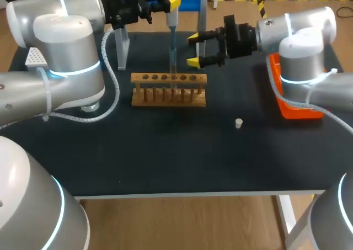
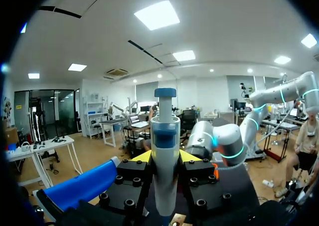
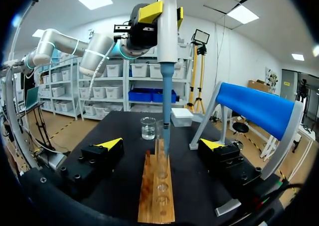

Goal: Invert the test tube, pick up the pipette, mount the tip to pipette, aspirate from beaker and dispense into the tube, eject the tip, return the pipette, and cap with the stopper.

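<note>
Dark worktop (image 1: 165, 161) in the head view: a wooden test-tube rack (image 1: 169, 88) stands toward the far edge. A small white stopper (image 1: 239, 123) lies nearer the front, well apart from the rack, and an orange plastic tray (image 1: 292, 111) sits at the right edge. The left gripper (image 1: 167, 2) holds a grey-and-blue pipette (image 1: 172, 24) upright above the rack. The right gripper (image 1: 194, 49) hovers near the rack's right end, fingers apart.

Left wrist view: the fingers are clamped on the pipette's barrel from both sides.

Right wrist view: the pipette's tip points down at a clear glass test tube (image 3: 160, 133) upright in the rack; whether it enters the tube cannot be told. A glass beaker (image 3: 148, 128) stands beyond the rack.
</note>
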